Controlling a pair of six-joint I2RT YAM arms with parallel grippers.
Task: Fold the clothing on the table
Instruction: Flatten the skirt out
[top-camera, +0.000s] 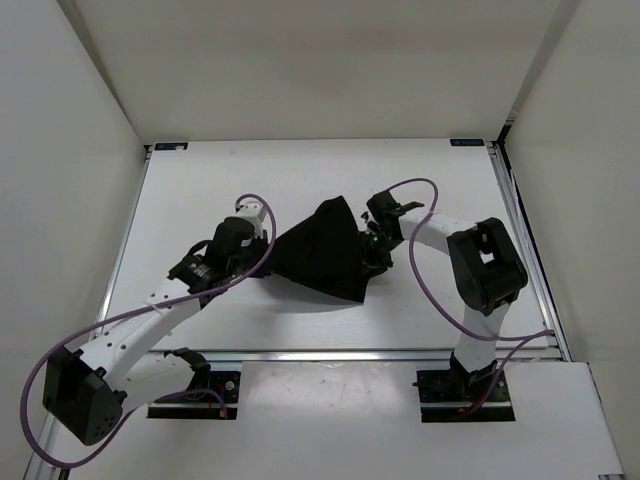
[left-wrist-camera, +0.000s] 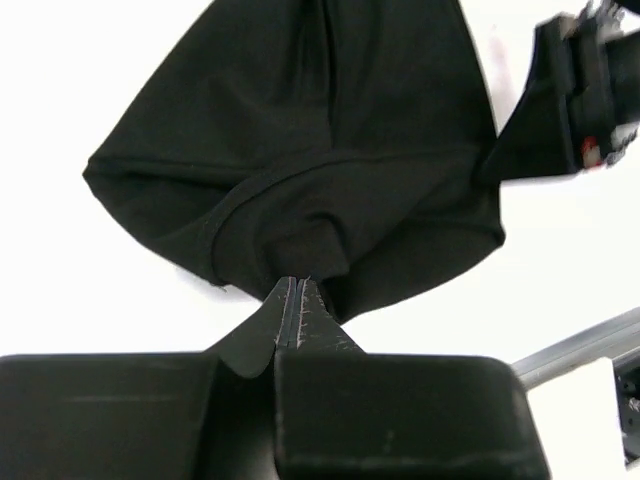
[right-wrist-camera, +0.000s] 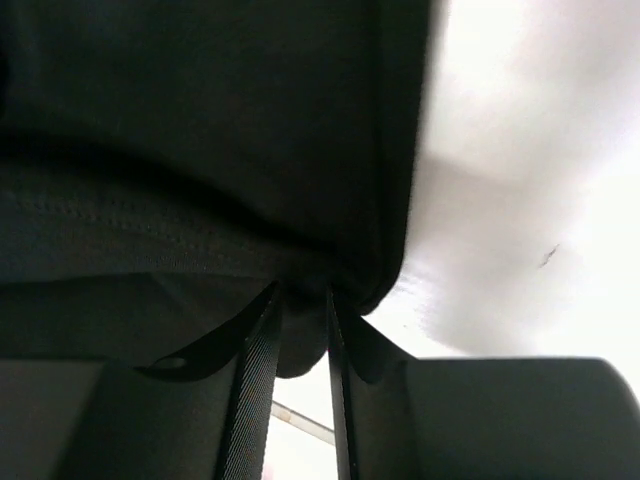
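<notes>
Now: a black garment gripped at both ends

Viewed from above, the plain black matte fabric garment (top-camera: 325, 250) sits bunched in a rough triangle near the middle of the large white rectangular surface (top-camera: 200, 190), between the two arms. The left hand (top-camera: 268, 243) meets its left corner and the right hand (top-camera: 372, 252) meets its right edge. A soft shadow lies on the surface along the garment's near edge.

Left wrist view: the left hand (left-wrist-camera: 298, 290) is clenched, its fingers pressed together on a pinched fold of the garment (left-wrist-camera: 300, 150). The cloth fans away from the grip in loose creases. The right hand (left-wrist-camera: 585, 90) shows at the upper right, against the far side of the cloth.

Right wrist view: the right hand (right-wrist-camera: 300, 310) grasps the garment (right-wrist-camera: 200, 150). Its fingers (right-wrist-camera: 258, 370) stand narrowly apart with a small fold of stitched hem bulging between them. Cloth fills the upper left, and the bare surface (right-wrist-camera: 520, 250) shows at the right.
</notes>
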